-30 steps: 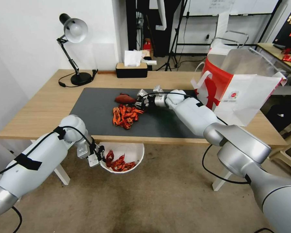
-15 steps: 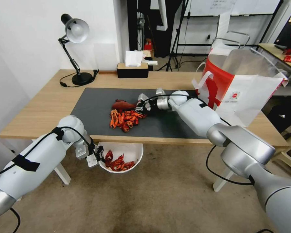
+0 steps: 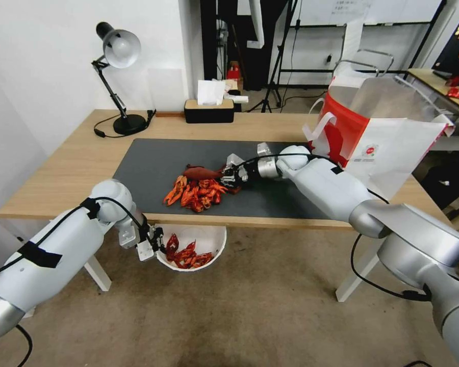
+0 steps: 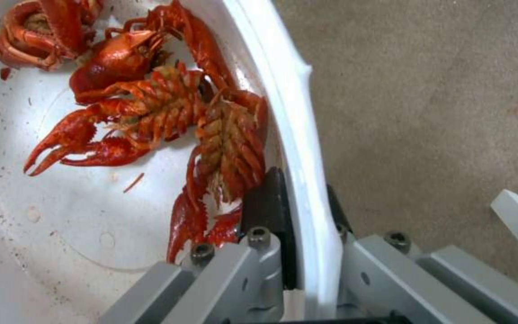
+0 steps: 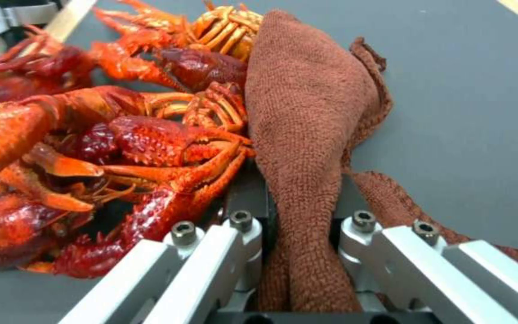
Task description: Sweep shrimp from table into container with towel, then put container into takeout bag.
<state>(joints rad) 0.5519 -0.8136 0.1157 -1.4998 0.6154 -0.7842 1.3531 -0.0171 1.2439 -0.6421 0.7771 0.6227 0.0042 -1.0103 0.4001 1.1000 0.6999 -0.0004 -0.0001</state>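
1. The right hand (image 3: 225, 176) is clamped on the towel (image 5: 307, 135), a rust-brown, nubbly terry cloth bunched into a long floppy fold that runs out ahead of the fingers (image 5: 241, 234).
2. The shrimp (image 3: 195, 187) lie heaped on the smooth dark mat of the bench (image 3: 76, 168), pressed against the towel's side just ahead of that hand: glossy red-orange shells, ridged tails, spiny claws.
3. The left hand (image 3: 155, 243) sits below the bench's near edge, gripping the rim of the bowl (image 4: 298, 148), one dark pad inside the wall and one outside.
4. The bowl is round, white and paper-like, its inside speckled with red flecks; several curled shrimp lie in it close to the left hand.
5. The bag (image 3: 377, 137), stiff red-and-white paper with white loop handles, stands open on the bench behind the right arm.
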